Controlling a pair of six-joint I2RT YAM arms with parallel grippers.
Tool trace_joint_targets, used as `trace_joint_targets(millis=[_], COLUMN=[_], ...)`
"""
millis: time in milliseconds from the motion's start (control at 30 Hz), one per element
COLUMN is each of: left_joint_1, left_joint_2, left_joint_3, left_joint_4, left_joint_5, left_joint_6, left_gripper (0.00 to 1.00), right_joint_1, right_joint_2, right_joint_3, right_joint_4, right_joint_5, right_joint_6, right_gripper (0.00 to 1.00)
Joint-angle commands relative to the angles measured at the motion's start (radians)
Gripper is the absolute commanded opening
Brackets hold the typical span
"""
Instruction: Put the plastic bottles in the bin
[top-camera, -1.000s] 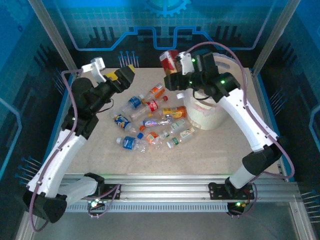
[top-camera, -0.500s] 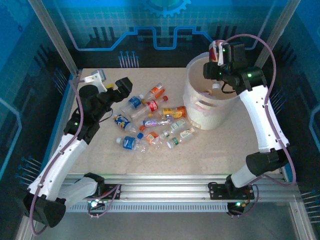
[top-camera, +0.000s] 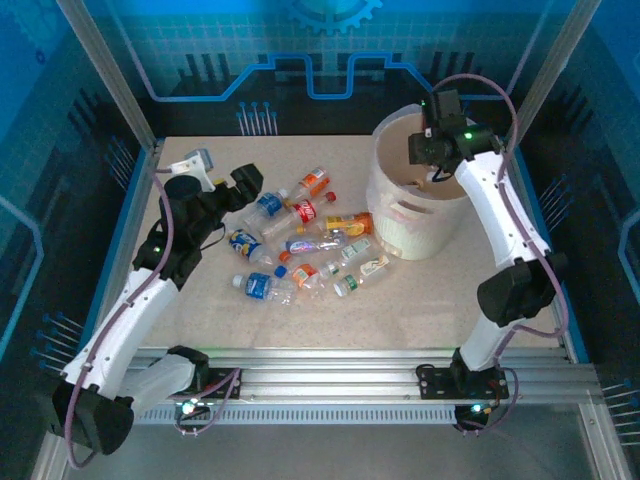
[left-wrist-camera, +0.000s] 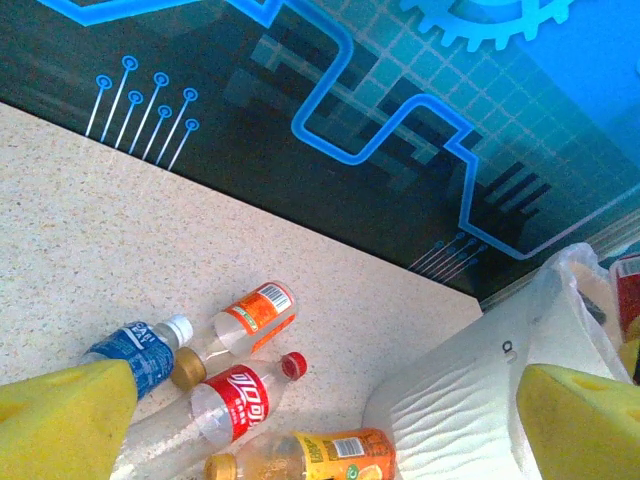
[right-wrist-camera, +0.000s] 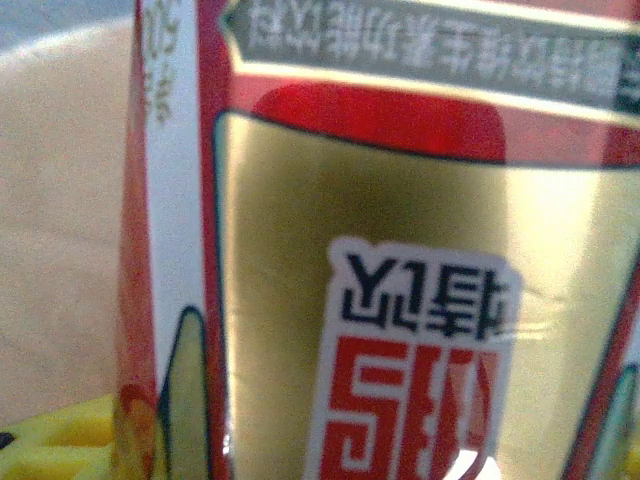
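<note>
Upper right, the right claw (top-camera: 420, 155) grips a red-and-gold bottle (right-wrist-camera: 380, 300) over the bin (top-camera: 415, 235). Released off-centre, it could clip the rim and bounce out. Centre-left, the left claw (top-camera: 243, 180) gapes wide above loose bottles (top-camera: 300, 245).

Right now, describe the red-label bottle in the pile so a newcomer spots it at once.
Find the big whitish bin at far right; the bottle pile lies just left of it. At the pile's far edge, next to an orange-labelled bottle and a blue-labelled bottle, lies the red-labelled bottle. Unlike them, it has white script on red and a red cap.
</note>
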Motion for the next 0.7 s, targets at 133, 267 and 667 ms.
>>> trace_joint_targets(millis=[133, 267, 667], left_joint_1=[0.025, 0.037, 0.063], left_joint_2=[-0.015, -0.012, -0.01], left_joint_3=[-0.021, -0.026, -0.04], left_joint_4=[-0.011, -0.014, -0.04], left_joint_5=[-0.018, -0.014, -0.014], left_joint_6=[-0.003, -0.012, -0.027], left_gripper=[0.99, 0.99, 0.99], right_joint_1=[-0.027, -0.056, -0.108], right_joint_2=[0.019, 0.021, 0.077], right_joint_3=[-0.052, -0.093, -0.151], right_joint_4=[-0.027, -0.036, -0.056], right_joint_5=[-0.005, -0.061, -0.116], right_joint_6=[-0.004, 0.009, -0.004], right_gripper=[0.47, 0.47, 0.57])
